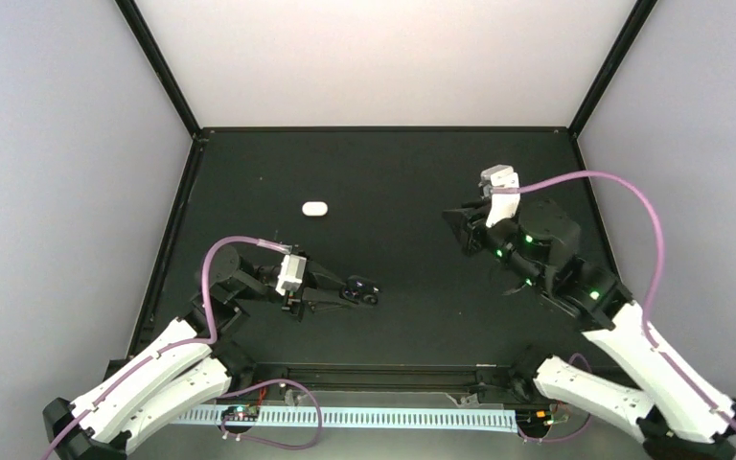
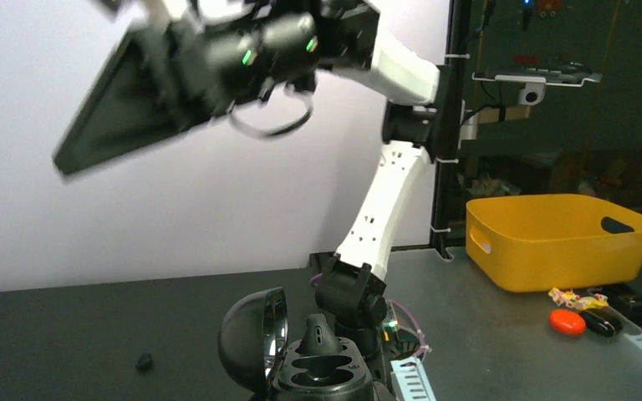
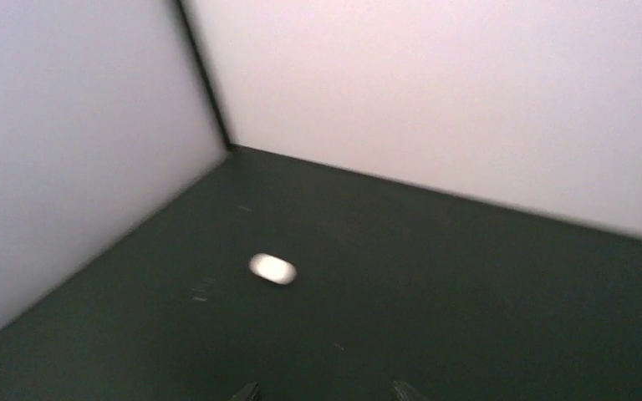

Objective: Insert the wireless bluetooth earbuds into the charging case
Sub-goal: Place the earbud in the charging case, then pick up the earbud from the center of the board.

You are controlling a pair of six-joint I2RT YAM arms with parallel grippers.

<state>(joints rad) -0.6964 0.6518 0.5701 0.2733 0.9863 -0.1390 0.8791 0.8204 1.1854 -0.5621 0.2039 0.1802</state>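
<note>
The left arm's fingers (image 1: 340, 285) are clamped on the charging case (image 2: 318, 372), a small black oval shell held low by the counter (image 1: 402, 172). Its domed, glossy lid (image 2: 253, 338) is swung open to one side and two moulded wells face up. A dark nub stands behind the wells, and I cannot tell whether it is a seated bud or part of the hardware. The white piece, too big for a bud (image 1: 315, 207), lies on the matte dark counter, well apart from the case and off to the left of the right arm's fingers (image 3: 247, 391), which are spread with nothing between them — only their tips show. The step in hand looks like the fetch. The right arm should come down squarely over a bud, straddle its narrow sides and close softly, since smooth rounded plastic tends to squirt out of a hard pinch. At this range the white piece reads as a pill shape — too blurred for detail.
</note>
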